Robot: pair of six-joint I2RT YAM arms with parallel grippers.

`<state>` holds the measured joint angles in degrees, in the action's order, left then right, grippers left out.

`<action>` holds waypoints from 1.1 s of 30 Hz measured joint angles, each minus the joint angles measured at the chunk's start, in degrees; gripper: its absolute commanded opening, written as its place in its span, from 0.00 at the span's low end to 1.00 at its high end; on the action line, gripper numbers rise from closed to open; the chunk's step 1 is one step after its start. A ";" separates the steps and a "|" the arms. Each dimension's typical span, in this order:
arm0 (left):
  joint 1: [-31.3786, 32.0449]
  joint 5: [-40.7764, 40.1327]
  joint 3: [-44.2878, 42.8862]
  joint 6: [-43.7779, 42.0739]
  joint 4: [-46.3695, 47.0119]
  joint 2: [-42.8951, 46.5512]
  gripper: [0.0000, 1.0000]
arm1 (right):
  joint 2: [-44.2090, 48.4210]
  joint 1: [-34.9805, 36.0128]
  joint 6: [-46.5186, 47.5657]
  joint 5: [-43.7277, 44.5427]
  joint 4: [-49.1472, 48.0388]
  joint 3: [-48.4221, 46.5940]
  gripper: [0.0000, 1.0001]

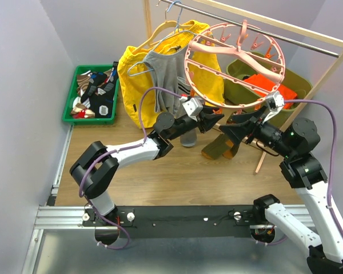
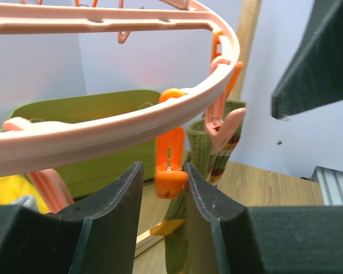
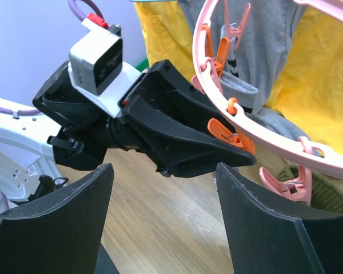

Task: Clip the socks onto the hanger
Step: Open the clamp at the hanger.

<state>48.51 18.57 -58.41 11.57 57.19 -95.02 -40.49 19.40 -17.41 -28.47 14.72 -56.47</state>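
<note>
Half-closed left tool (image 2: pixel 163 169), seemingly on clip (image 2: pixel 170 149)

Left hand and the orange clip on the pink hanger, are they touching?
Touching. In the left wrist view the left hand is closing around the orange clip, its end against one finger; the right wrist view shows it at the left fingers.

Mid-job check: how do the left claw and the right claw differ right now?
The left claw is closing around an orange clip hanging from the rim of the pink hanger; the right claw stands wide open with nothing between its fingers. The left claw comes at the rim from the left side, the right claw from the right, facing it. Both are black and raised at the hanger's lower rim.
</note>
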 measured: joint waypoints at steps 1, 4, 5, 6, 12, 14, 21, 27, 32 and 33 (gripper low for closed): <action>0.02 -0.55 -0.17 0.00 0.02 -0.33 0.42 | -0.17 0.00 -0.09 -0.35 0.00 0.00 0.80; 0.26 -1.81 -0.26 -0.04 0.04 -0.70 0.31 | -0.70 0.00 -0.15 -1.27 0.02 -0.17 0.79; 0.35 -2.12 -0.26 -0.17 0.04 -0.70 0.24 | -0.87 0.00 -0.20 -1.44 0.02 -0.24 0.78; 0.48 -2.45 -0.26 -0.22 0.09 -0.70 0.21 | -1.03 0.00 -0.39 -1.66 0.00 -0.28 0.78; 1.53 -4.57 -0.13 -1.40 -0.87 -0.02 0.15 | -2.89 0.00 -1.33 -1.88 0.07 -0.66 0.74; 1.86 -5.20 -0.09 -2.10 -2.27 0.96 0.15 | -3.54 0.00 -2.10 -1.57 0.09 -0.72 0.73; 3.72 -7.34 -0.09 -5.64 -9.70 6.29 0.15 | -6.16 0.00 -3.85 0.79 1.14 -1.73 0.70; 4.48 -7.89 -2.08 -8.13 -16.26 7.74 0.15 | -6.38 0.00 -5.88 3.39 1.25 -2.62 0.65; 4.70 -8.00 -3.34 -9.46 -20.33 7.76 0.15 | -6.60 0.00 -7.28 6.64 0.87 -2.95 0.61; 4.76 -8.11 -3.65 -9.64 -21.18 7.76 0.15 | -6.67 0.00 -7.52 6.95 0.79 -2.95 0.61</action>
<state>53.28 10.46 -62.06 1.93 36.01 -87.26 -47.16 19.40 -24.93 -21.52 15.51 -59.42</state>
